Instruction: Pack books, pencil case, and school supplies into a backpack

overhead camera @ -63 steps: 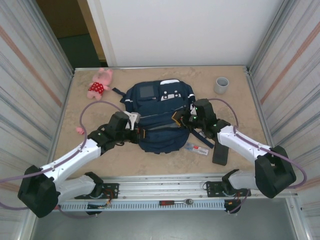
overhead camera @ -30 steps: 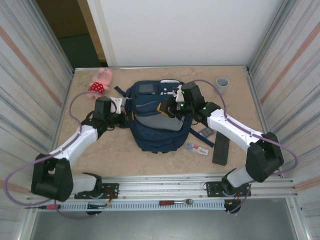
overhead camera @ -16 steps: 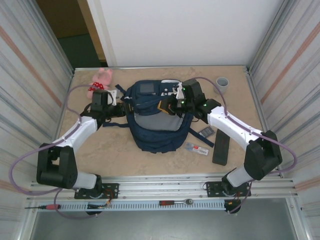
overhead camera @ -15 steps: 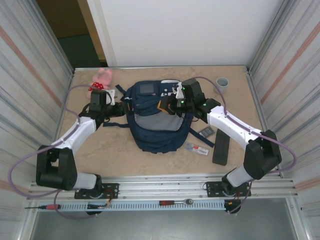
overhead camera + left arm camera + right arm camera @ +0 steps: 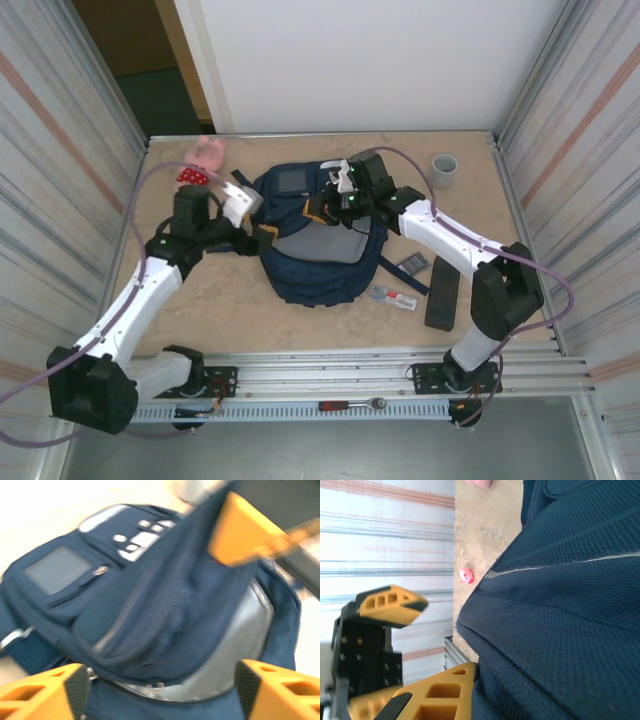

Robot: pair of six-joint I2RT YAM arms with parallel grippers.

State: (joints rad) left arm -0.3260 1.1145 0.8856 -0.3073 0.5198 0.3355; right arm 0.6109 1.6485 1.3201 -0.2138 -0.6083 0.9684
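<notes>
At the backpack's (image 5: pixel 320 275) top, the right jaws are clenched on its flap, holding the mouth open on grey lining (what lies inside I cannot tell), while the left jaws hang released and empty just beside its left flank. Right of it on the counter (image 5: pixel 220 310) lie the grey rectangle (image 5: pixel 413 263), red-label pack (image 5: pixel 393 297) and pencil case (image 5: pixel 441 296), the case's long axis running near-to-far, all across the backpack from the free left arm (image 5: pixel 135 300).

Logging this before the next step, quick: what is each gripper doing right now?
Left gripper: jaws open, holding nothing.
Right gripper: jaws closed on the backpack, gripping its front flap.
</notes>
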